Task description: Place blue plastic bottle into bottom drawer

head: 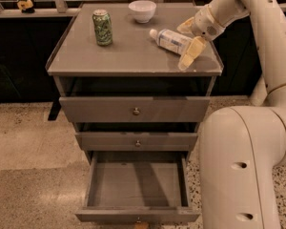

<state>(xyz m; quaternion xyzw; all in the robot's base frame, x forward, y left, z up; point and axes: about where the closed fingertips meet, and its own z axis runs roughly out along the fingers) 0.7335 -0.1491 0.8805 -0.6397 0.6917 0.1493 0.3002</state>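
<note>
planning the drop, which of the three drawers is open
The bottom drawer: it alone is pulled out, the two above pushed in. The hand is over the cabinet top, at the blue plastic bottle.

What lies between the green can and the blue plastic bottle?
Nothing: in the camera view the cabinet top is bare between green can and blue plastic bottle. The gripper is at the bottle's base end.

One blue plastic bottle [171, 39], one green can [103, 27], one white bowl [142, 11]; one gripper [184, 45], right, at the bottle; three drawers [135, 109], counting the bottom drawer [137, 215].
</note>
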